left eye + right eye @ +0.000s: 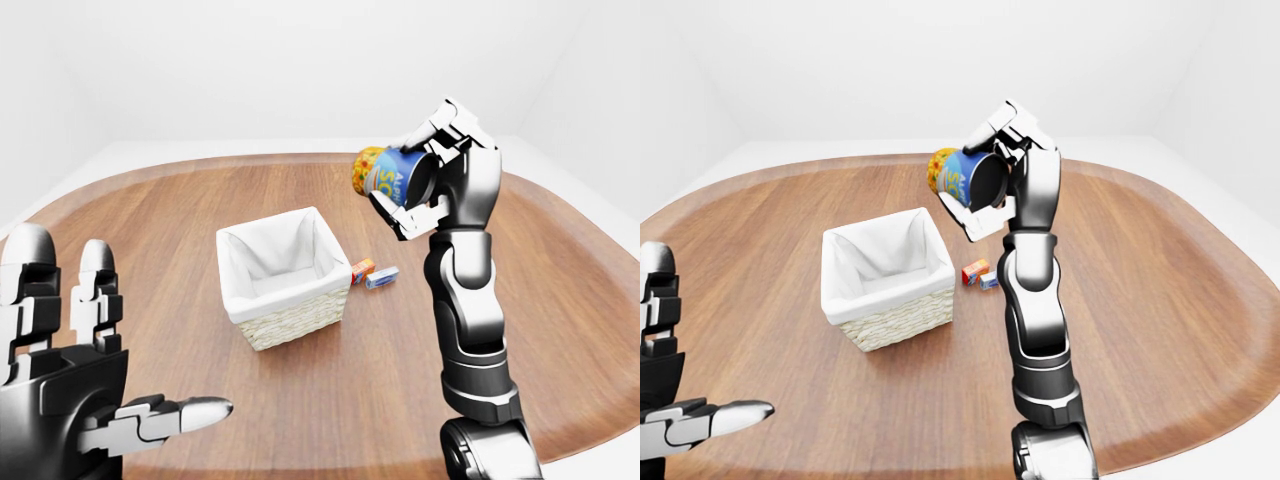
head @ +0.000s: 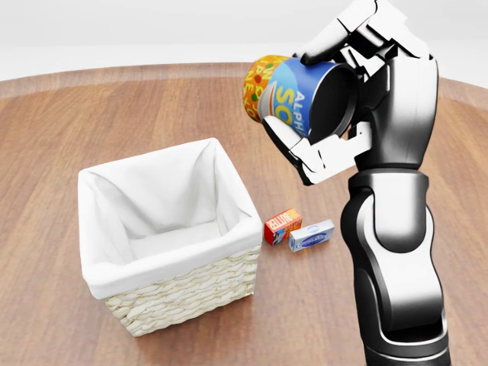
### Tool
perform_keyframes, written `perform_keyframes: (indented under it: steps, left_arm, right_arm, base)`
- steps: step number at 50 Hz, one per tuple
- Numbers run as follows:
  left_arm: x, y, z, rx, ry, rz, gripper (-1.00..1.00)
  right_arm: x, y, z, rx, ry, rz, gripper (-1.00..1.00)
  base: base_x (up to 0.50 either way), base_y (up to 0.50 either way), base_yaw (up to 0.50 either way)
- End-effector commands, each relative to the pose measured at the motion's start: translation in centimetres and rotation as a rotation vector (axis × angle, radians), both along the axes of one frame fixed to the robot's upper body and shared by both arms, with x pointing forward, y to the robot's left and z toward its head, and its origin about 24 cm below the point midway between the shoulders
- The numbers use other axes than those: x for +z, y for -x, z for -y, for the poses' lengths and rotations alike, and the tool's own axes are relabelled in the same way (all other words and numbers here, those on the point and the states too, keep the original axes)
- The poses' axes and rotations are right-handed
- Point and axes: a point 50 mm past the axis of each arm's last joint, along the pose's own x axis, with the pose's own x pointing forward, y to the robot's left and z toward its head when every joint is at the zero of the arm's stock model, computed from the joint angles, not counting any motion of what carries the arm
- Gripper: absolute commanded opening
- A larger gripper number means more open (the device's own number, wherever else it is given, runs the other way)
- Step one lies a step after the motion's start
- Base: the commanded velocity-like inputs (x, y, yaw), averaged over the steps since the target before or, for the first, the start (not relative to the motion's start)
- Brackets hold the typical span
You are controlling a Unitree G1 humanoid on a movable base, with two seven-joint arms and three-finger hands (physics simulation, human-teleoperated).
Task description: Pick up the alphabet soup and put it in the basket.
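My right hand (image 2: 324,107) grips the alphabet soup (image 2: 293,95) right of the basket (image 2: 171,282); only eye views show my spread left hand (image 1: 70,370).

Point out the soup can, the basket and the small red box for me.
soup can (image 2: 286,95), head view, on its blue label.
basket (image 2: 187,293), head view, on the woven wall nearest the bottom.
red box (image 2: 282,226), head view, on its printed face.

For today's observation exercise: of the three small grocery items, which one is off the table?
The alphabet soup can, gripped in the right hand; the orange box and blue-white box lie on the table.
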Motion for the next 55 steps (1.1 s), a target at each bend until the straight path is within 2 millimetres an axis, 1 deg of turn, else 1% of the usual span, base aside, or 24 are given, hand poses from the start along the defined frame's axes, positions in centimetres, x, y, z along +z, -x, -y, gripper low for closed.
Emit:
perform_keyframes:
  steps: [1,10,18,19,27,32,35,38,45,48,51,55]
  left_arm:
    - [0.1,0.1,-0.1,0.001,-0.002,0.005,1.00]
    - [0.1,0.1,-0.1,0.001,-0.003,0.005,1.00]
    - [0.2,0.3,-0.2,0.005,-0.006,0.016,1.00]
    - [0.3,0.3,-0.2,0.004,-0.005,0.017,1.00]
    - [0.3,0.4,-0.3,0.003,-0.002,0.017,1.00]
    - [0.4,0.4,-0.3,0.003,0.001,0.025,1.00]
    - [0.3,0.3,-0.2,-0.001,-0.004,0.019,1.00]
    - [0.3,0.3,-0.2,0.000,-0.006,0.019,1.00]
    - [0.4,0.4,-0.3,0.000,-0.004,0.024,1.00]
    - [0.4,0.4,-0.3,0.001,-0.005,0.024,1.00]
    - [0.4,0.4,-0.3,0.001,-0.004,0.025,1.00]
    - [0.4,0.4,-0.3,0.002,-0.004,0.024,1.00]
  right_arm:
    - [1.2,-0.4,-2.2,0.016,0.006,0.030,-1.00]
    - [1.6,-1.1,-4.0,0.041,0.012,0.018,-1.00]
    - [1.0,-2.1,-5.5,0.056,0.035,-0.034,-1.00]
    - [0.9,-2.4,-6.0,0.059,0.042,-0.046,-1.00]
    - [0.2,-3.2,-7.3,0.063,0.058,-0.100,-1.00]
    - [-0.8,-3.8,-8.5,0.065,0.084,-0.153,-1.00]
    - [-2.1,-4.5,-9.4,0.048,0.116,-0.214,-1.00]
    - [-3.0,-4.9,-9.9,0.044,0.134,-0.253,-1.00]
    - [-4.4,-5.6,-10.6,0.023,0.172,-0.321,-1.00]
    - [-5.5,-6.0,-11.0,0.006,0.204,-0.369,-1.00]
    - [-6.5,-6.1,-11.4,-0.004,0.232,-0.401,-1.00]
    - [-7.3,-6.1,-11.7,-0.021,0.267,-0.421,-1.00]
  base:
    - [0.00,0.00,0.00]
    - [0.00,0.00,0.00]
    - [0.00,0.00,0.00]
    - [0.00,0.00,0.00]
    - [0.00,0.00,0.00]
    - [0.00,0.00,0.00]
    - [0.00,0.00,0.00]
    - [0.00,0.00,0.00]
    - [0.00,0.00,0.00]
    - [0.00,0.00,0.00]
    - [0.00,0.00,0.00]
    - [0.00,0.00,0.00]
